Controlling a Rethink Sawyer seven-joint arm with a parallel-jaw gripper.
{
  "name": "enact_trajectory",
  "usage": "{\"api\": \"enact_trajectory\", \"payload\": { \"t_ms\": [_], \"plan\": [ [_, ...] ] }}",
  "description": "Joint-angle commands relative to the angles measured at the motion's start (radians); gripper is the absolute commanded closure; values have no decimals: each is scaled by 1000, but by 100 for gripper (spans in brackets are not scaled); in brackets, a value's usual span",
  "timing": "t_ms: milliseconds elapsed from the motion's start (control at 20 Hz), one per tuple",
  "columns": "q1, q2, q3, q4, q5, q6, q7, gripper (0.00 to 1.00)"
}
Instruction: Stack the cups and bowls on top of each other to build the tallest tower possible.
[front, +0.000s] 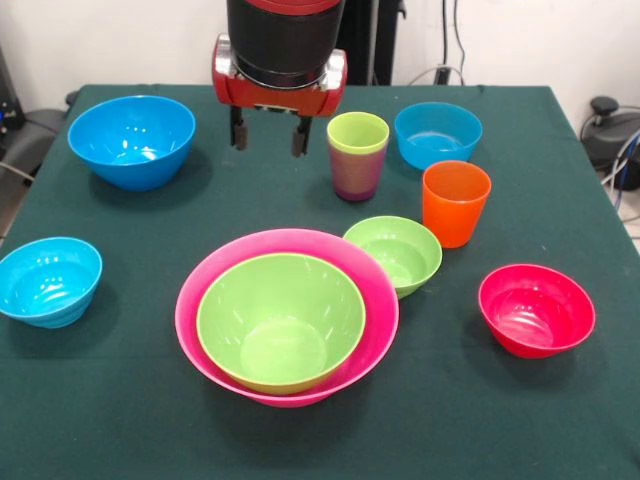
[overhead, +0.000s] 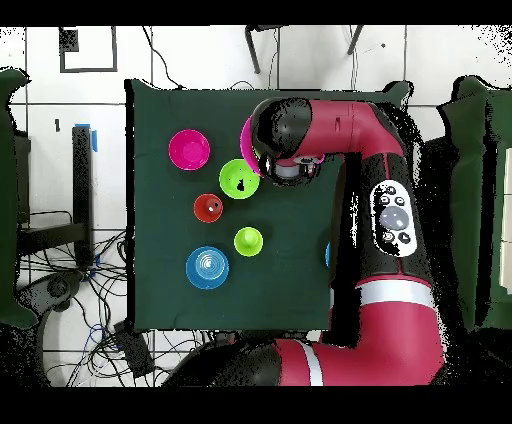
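We're looking down the dark green bench (front: 120, 420) and the biggest thing on it is the huge pink bowl (front: 370, 290), sitting low in the middle of the front view with the large green bowl (front: 280, 320) already nesting inside it. That's our tower so far, two pieces deep.

The large blue bowl (front: 132, 140) is sitting at the upper left, well apart from the pile. The red bowl (front: 536, 310) is waiting at the lower right, one small light-blue bowl (front: 48, 280) at the left edge, the other (front: 437, 134) at the upper right. The small green bowl (front: 394, 253) is sitting just beside the pink rim, right of it.

Then the cups: the orange cup (front: 455, 203) standing upright, and the lime green cup (front: 357, 140) sitting inside what looks like the purple cup (front: 354, 178).

The pincer (front: 269, 138) is hanging at the top centre, spread and carrying nothing. The relation we're judging matters: the pile lies straight below it in the frame, the nested cups just to its right, the large blue bowl well to its left. That bowl looks like the natural next piece, so we're expecting a leftward reach.
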Motion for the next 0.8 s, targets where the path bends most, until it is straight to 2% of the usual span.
{"api": "enact_trajectory", "payload": {
  "t_ms": [50,350,800],
  "plan": [
    [0,60,123,-56,-97,133,-408,0],
    [13,54,115,-97,-96,193,-400,0],
    [21,113,144,-236,-139,305,-492,0]
  ]
}}
